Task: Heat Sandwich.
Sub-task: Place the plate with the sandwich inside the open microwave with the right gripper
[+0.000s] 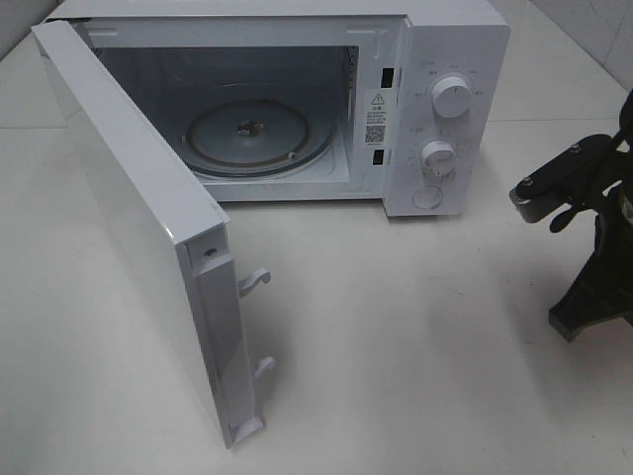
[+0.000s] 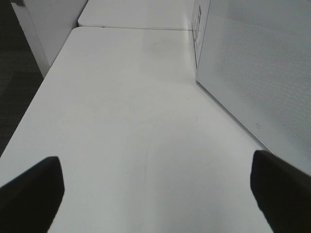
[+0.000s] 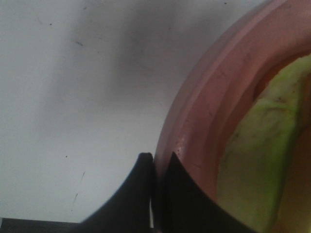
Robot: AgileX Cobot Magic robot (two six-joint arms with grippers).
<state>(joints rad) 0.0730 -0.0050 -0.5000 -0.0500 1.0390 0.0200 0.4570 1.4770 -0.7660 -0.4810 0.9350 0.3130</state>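
Surface: white surface [image 1: 415, 346], seamed from two panels, pale wall behind.
Microwave: white microwave [image 1: 455, 59] at the back of the surface. Its door [image 1: 119, 198] is swung wide toward the left side, and the glass turntable [image 1: 259, 134] inside is bare.
Controls: two round dials [image 1: 452, 97] with one round button [image 1: 427, 197] below them.
Left tool: left tool [image 2: 155, 194] has its fingers spread wide apart and holds nothing, low over the surface just beside the door's outer face.
Right tool: right tool [image 3: 155, 170] has its tips pressed together at the rim of a pink plate [image 3: 214, 87], which looks pinched between them.
Right arm: right arm [image 1: 584, 198] stands at the far right edge, well apart from the microwave.
Sandwich: yellow-green sandwich [image 3: 262, 145] lies on the plate. It shows only in the right wrist view, outside the oven.
Step in hand (judged): carry the plate to the cavity.
Handling advice: keep the plate level so the sandwich does not slide, enter squarely through the opening, and set it centred on the turntable before letting go.
Writing: a warning sticker [image 1: 375, 117] on the inner frame carries a triangle and a code square. Its text and the dial markings are too small to read, and no brand is legible.
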